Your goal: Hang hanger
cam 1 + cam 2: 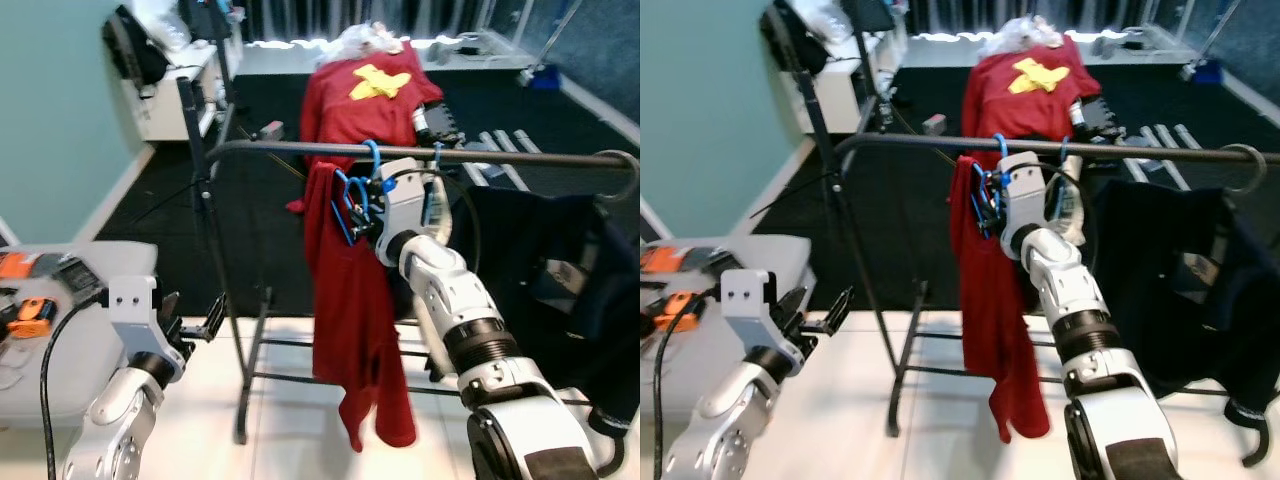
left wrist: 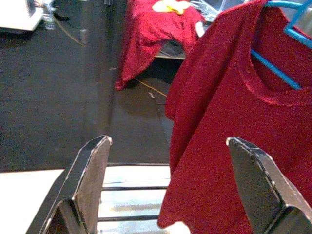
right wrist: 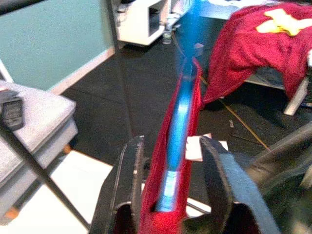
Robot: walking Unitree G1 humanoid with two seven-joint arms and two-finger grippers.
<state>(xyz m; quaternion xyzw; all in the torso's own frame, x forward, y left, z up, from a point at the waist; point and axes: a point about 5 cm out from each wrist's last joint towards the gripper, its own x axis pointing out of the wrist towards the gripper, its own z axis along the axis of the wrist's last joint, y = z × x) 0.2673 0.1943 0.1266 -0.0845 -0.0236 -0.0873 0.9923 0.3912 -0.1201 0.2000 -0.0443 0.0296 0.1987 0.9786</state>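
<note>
hanger: The blue hanger (image 1: pixel 352 203) has a red shirt (image 1: pixel 352 300) on it. It is right up at the dark rail (image 1: pixel 300 150), and its hook (image 1: pixel 372 152) curls over the rail.
right gripper: The right gripper (image 1: pixel 368 212) is up by the rail. Its two fingers are closed a little way around the hanger and shirt (the right wrist view shows the blue bar between them).
how to do it well: I think the hook must sit all the way over the rail first. Then the fingers can open slowly and pull straight back, so the shirt does not slide off.
left gripper: The left gripper (image 1: pixel 815 315) is low down, wide open, and holds nothing.
in the way: A dark garment (image 1: pixel 560 280) hangs just beside, on the same rail.
around: A second red shirt (image 1: pixel 370 95) lies over something behind the rail. An orange tool (image 1: pixel 30 315) lies on the grey table (image 1: pixel 90 345).
</note>
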